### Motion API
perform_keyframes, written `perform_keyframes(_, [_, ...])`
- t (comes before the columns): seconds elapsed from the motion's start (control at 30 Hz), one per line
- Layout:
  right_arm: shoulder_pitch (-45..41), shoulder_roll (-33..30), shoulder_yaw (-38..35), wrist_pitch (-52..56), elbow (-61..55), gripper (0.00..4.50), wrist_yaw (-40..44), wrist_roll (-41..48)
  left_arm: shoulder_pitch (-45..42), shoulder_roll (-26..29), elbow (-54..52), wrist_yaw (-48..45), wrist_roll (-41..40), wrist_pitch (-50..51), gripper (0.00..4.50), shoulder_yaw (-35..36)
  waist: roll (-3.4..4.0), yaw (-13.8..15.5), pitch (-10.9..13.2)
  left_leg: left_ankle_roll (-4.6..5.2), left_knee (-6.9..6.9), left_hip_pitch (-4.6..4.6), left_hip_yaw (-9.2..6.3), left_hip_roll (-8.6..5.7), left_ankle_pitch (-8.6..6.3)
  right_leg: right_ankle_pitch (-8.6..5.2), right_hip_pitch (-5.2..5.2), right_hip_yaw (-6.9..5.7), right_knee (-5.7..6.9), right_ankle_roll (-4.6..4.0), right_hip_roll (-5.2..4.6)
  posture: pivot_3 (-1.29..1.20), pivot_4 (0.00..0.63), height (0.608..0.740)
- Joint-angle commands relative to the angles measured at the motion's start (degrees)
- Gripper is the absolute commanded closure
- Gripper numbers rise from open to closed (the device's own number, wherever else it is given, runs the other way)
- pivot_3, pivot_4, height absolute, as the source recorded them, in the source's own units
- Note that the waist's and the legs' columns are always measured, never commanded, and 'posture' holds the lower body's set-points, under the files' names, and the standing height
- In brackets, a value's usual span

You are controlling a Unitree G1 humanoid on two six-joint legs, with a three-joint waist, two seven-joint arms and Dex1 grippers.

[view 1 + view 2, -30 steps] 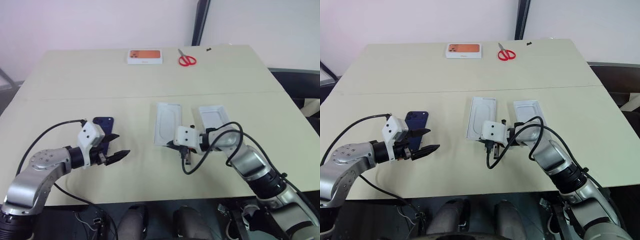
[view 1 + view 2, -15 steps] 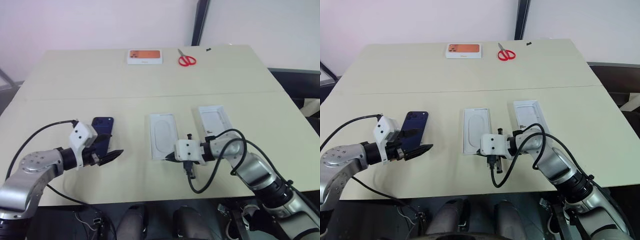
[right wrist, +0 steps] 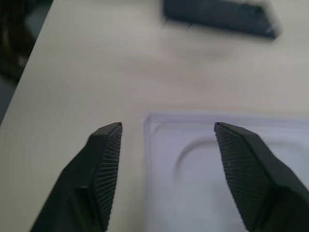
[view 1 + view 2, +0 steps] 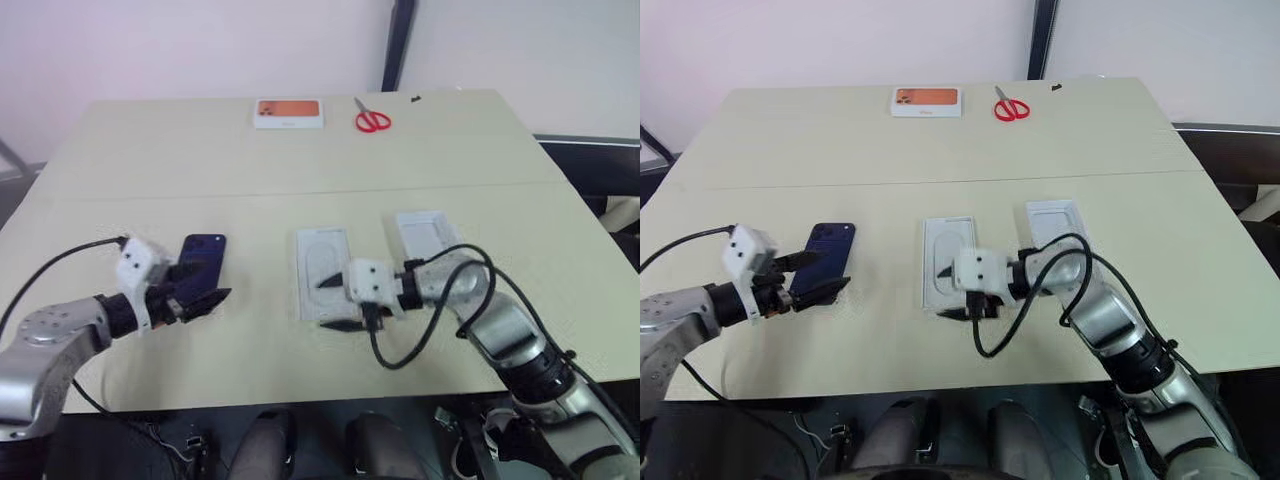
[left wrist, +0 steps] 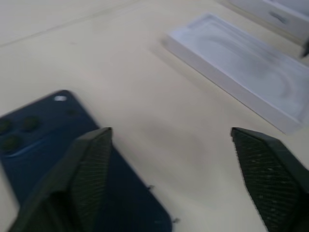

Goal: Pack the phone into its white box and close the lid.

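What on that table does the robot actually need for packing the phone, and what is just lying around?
For the job: phone; lid; shallow white box.
Lying about: red scissors; orange-topped box, both at the far side.

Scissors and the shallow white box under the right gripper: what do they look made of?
The scissors have red handles that look like moulded plastic; their blades are too small to judge. The shallow white box looks like matte card or moulded pulp, going by its thick sides and rounded embossed outline; plastic cannot be ruled out.
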Motion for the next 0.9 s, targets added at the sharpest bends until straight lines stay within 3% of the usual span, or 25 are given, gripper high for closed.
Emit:
perform_keyframes(0.03, [-4.0,3.2,-1.0,0.9,0.6,1.49,-3.1,0.9,-2.3,-0.2,2.7,5.7,-2.5,5.8,0.02,5.8,0.00,-0.1,0.0,0.00,0.00,0.01,0.00,0.00,0.00,0.00,0.00,0.00,0.00,0.00,0.00,0.00,0.150,0.740])
perform_keyframes(0.13, [-8.1,8.2,3.1,0.4,6.4,2.35,-7.6,-3.4,-4.8,-1.4,4.9,10.7,-3.1,9.5,0.00,8.1,0.00,-0.2,0.0,0.01,0.00,0.01,0.01,0.00,-0.01,0.00,-0.01,0.00,-0.01,0.00,0.00,0.00,0.150,0.740])
perform_keyframes(0.27, [-11.9,13.4,8.9,-1.1,14.6,4.44,-11.7,-9.4,-10.4,-3.2,11.2,17.8,-5.0,17.4,0.00,11.6,-0.01,-0.1,0.0,-0.03,0.02,0.01,0.01,0.00,0.02,0.00,-0.08,-0.02,0.06,0.00,0.01,0.00,0.150,0.740])
perform_keyframes(0.47, [-16.5,21.1,14.0,-5.2,26.4,4.44,-17.4,-16.0,-14.2,-3.6,16.2,22.8,-5.4,26.5,0.00,12.4,-0.04,-0.4,0.0,-0.40,0.03,0.01,0.01,-0.02,0.23,0.01,-0.24,-0.02,0.08,0.01,0.01,0.00,0.150,0.740])
perform_keyframes(0.63, [-18.9,26.7,16.9,-9.4,35.9,4.44,-20.8,-20.5,-15.2,-3.3,17.8,21.4,-6.1,33.3,0.00,7.7,-0.06,-0.4,0.0,-0.46,0.00,0.01,0.01,-0.02,0.26,0.01,-0.27,-0.03,0.12,0.01,0.02,0.00,0.150,0.740])
perform_keyframes(0.9, [-18.9,31.5,18.3,-14.7,43.1,4.44,-21.3,-23.3,-19.3,-9.7,18.9,22.2,-7.0,40.4,0.00,7.8,-0.06,-0.1,-0.1,-0.47,0.02,0.08,-0.01,-0.06,0.27,0.01,-0.23,-0.05,0.12,0.01,-0.01,0.00,0.150,0.740])
